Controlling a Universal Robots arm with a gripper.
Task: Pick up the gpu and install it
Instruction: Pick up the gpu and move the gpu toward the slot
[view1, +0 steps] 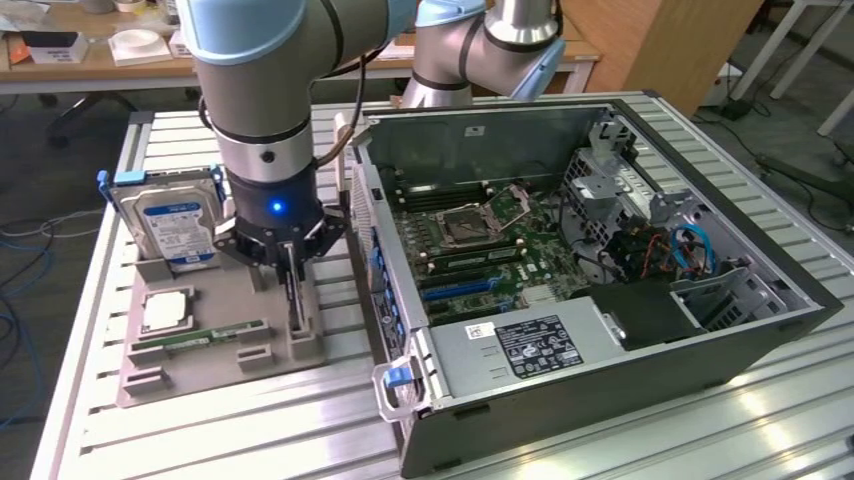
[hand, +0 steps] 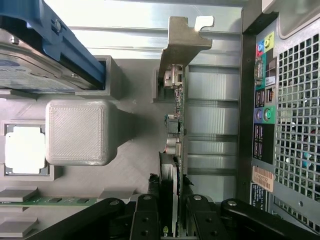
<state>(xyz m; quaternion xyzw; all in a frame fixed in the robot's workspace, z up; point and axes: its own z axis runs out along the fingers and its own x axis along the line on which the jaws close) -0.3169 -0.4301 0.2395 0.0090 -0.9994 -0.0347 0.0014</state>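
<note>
The hand (view1: 291, 272) pinches the gpu (view1: 295, 316), fingers (hand: 146, 216) pressed against both faces of the card. The gpu stands on edge in the grey holder (view1: 200, 368) on the desk (view1: 227, 445), between the hard drive (view1: 174, 222) and the open case (view1: 747, 330).

There's the gpu (view1: 295, 310), a thin dark board standing upright on its long edge in a slot of the grey holder (view1: 200, 385). The silver bracket (hand: 182, 42) is at one end, and the gripper (hand: 172, 200) is pinching both faces.
</note>
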